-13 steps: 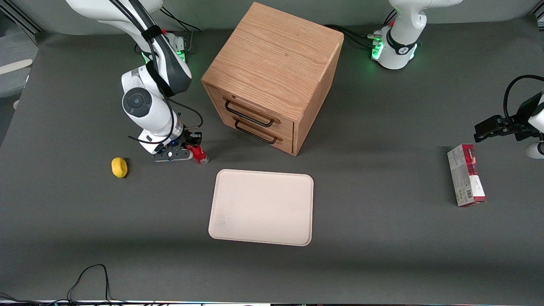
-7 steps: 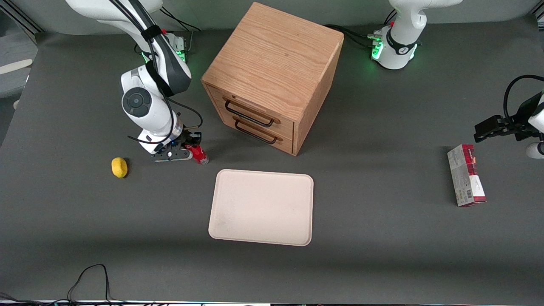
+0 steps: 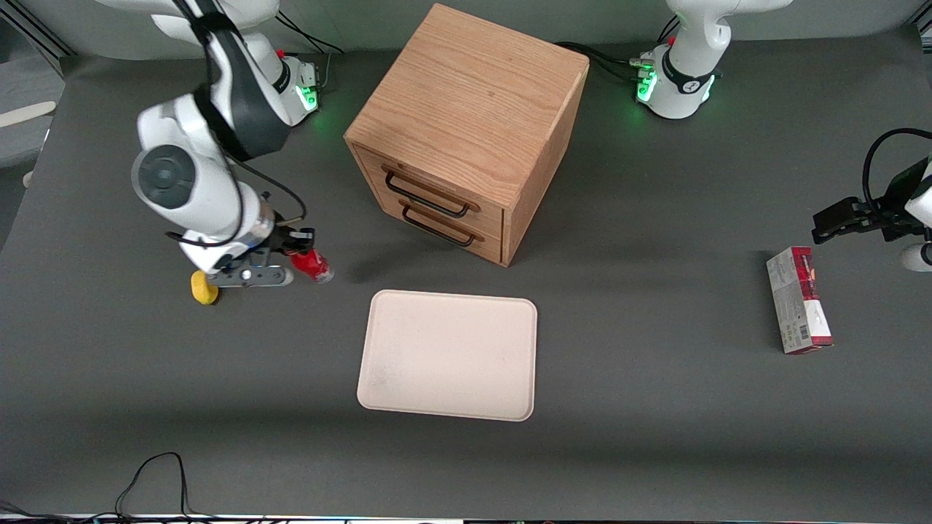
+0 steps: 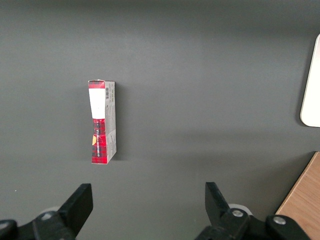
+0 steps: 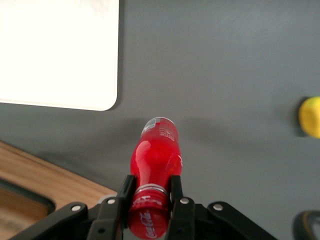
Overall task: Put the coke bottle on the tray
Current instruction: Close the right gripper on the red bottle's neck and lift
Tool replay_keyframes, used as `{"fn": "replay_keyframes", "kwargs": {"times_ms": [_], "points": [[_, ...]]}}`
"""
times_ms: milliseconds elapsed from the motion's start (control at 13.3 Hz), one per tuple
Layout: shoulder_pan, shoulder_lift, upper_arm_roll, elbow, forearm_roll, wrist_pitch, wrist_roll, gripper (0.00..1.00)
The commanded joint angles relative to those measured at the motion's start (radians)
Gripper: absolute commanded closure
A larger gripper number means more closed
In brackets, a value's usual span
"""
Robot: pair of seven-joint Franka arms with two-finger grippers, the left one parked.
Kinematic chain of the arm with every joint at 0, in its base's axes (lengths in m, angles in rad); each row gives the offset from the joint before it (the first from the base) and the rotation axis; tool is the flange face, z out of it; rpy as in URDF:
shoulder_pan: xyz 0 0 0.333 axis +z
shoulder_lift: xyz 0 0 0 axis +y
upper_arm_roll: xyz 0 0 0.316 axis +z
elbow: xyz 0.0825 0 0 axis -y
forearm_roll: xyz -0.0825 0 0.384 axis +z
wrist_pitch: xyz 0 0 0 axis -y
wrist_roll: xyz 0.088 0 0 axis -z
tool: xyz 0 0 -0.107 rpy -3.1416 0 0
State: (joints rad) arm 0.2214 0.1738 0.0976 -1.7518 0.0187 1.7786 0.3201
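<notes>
My right gripper point(image 3: 300, 260) is shut on the small red coke bottle point(image 3: 313, 266) and holds it lifted above the table, toward the working arm's end. In the right wrist view the gripper point(image 5: 150, 192) pinches the bottle point(image 5: 156, 155) at its neck just below the red cap, with its clear base pointing away. The cream tray point(image 3: 448, 354) lies flat and bare on the table, nearer the front camera than the cabinet; one rounded corner of it shows in the right wrist view point(image 5: 75, 60).
A wooden two-drawer cabinet point(image 3: 470, 124) stands in the middle, farther from the front camera than the tray. A yellow lemon-like object point(image 3: 203, 288) lies beside the gripper. A red-and-white carton point(image 3: 798, 308) lies toward the parked arm's end.
The gripper has risen off the table with the bottle in it and shifted toward the lemon, away from the cabinet. The arm's wrist now sits much higher.
</notes>
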Motion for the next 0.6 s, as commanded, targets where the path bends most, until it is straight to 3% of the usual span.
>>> {"fn": "replay_keyframes", "kwargs": {"times_ms": [0, 300, 525], "points": [[-0.028, 0.139, -0.002, 0.362, -0.003, -0.253, -0.059, 1.00], [-0.048, 0.300, -0.006, 0.711, 0.000, -0.474, -0.058, 1.00], [-0.048, 0.311, -0.007, 0.726, -0.005, -0.478, -0.059, 1.00]]}}
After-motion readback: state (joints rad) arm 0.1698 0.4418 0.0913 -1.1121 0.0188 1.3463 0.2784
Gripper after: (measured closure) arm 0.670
